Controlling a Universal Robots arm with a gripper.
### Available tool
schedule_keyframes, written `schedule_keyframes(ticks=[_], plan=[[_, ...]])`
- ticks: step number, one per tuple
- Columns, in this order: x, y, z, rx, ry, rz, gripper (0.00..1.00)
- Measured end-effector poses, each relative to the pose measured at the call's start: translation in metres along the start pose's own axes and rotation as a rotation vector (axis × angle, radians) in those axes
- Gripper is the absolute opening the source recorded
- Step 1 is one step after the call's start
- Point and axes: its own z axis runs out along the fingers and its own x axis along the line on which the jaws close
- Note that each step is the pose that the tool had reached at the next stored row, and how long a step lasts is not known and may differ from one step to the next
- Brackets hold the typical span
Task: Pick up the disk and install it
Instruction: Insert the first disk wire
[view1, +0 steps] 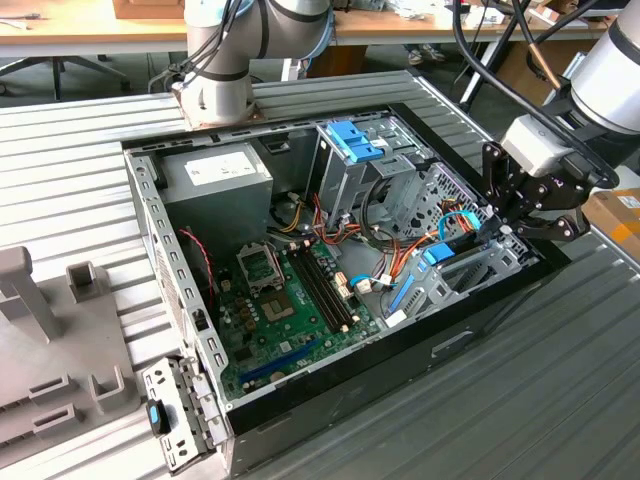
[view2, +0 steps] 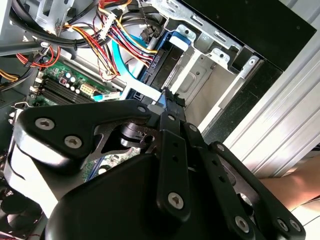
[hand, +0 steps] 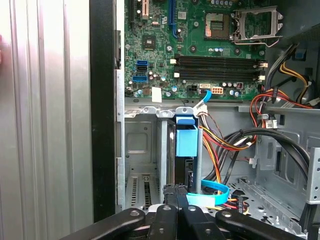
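Black linkage gripper (hand: 176, 190) - fingers together, gripping nothing - tips against the blue-railed black disk (hand: 185, 150), which stands edgewise inside the grey sheet-metal drive bay (hand: 142, 145). Step, I judge: seating it - needs a straight push into the bay.

You find no legible text. White sticker (view1: 213, 171) on power-supply box (view1: 232, 205), far corner of case, exterior view's left: print too small. Motherboard (hand: 200, 35) markings unreadable.

Little room round the black gripper (hand: 176, 191) at the grey metal drive bay (hand: 142, 145): red, yellow and orange wires (hand: 225, 142) and a flat blue cable (hand: 212, 189) on one side, black case wall (hand: 102, 100) on the other. Open above the green motherboard (hand: 150, 60).
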Motion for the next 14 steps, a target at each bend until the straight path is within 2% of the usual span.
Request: schedule_keyframes(ticks=[3, 6, 12, 14], plan=[[-0.0031, 0.0050, -0.0001, 0.0000, 0.0000, 0.000, 0.11], [-0.0069, 0.0127, -0.0002, 0.0000, 0.0000, 0.000, 0.11], [-0.0175, 0.0133, 0.0021, 0.0000, -0.0001, 0.000, 0.11], [-0.0187, 0.0134, 0.0028, 0.0000, -0.0003, 0.000, 0.11]])
